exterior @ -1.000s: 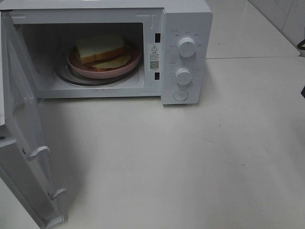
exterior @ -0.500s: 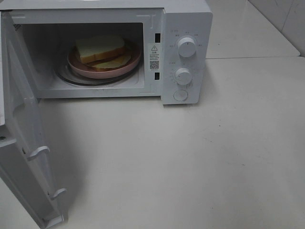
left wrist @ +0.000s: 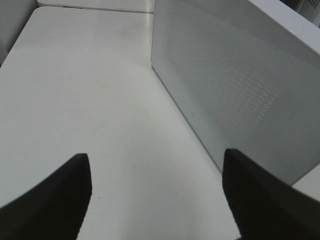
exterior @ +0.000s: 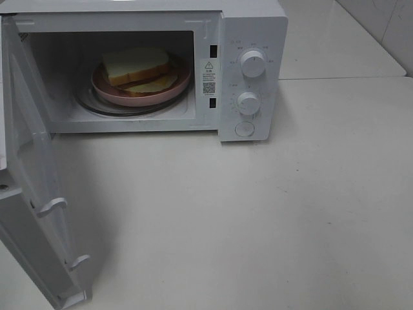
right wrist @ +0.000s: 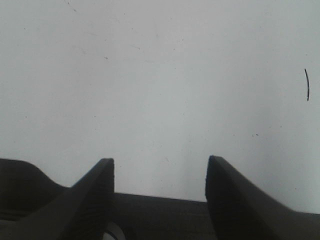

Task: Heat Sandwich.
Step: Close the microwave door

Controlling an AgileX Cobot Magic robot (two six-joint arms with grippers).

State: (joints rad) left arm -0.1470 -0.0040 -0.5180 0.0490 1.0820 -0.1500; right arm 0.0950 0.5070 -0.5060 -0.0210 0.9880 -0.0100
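**Sandwich in cavity, door swung wide, both tools spread over the surface**

Task item: the sandwich (exterior: pixel 137 64), pale yellow slices stacked slightly askew, lies on the pink plate (exterior: pixel 155 98). The plate rests on the glass turntable (exterior: pixel 122 111) inside the microwave (exterior: pixel 251 26), toward the back and middle of the cavity. Gaps show between the plate rim and both side walls.

Edges: the door (exterior: pixel 26 213) is hinged on the cavity's left side and stands fully open, angled out toward the near-left corner of the high view. Its two latch hooks project from the free edge. The cavity's front lip is a straight white sill just above the surface (exterior: pixel 258 219). The control panel to the right of the opening carries an upper knob (exterior: pixel 253 63), a lower knob (exterior: pixel 248 102) and a round button (exterior: pixel 244 128). A seam (exterior: pixel 342 79) crosses the surface to the right of the microwave.

Room: a wide stretch of surface runs from the sill toward the near edge of the view and out to the right. On the left, the door bounds it.

Left tool (left wrist: pixel 155 156): jaws spread wide with nothing between them, above the surface. A dotted white panel (left wrist: pixel 235 85) stands upright beside it and apart from it.

Right tool (right wrist: pixel 160 160): jaws spread and holding nothing, with only plain surface beyond the tips and a small dark curved mark (right wrist: pixel 306 84) off to one side.
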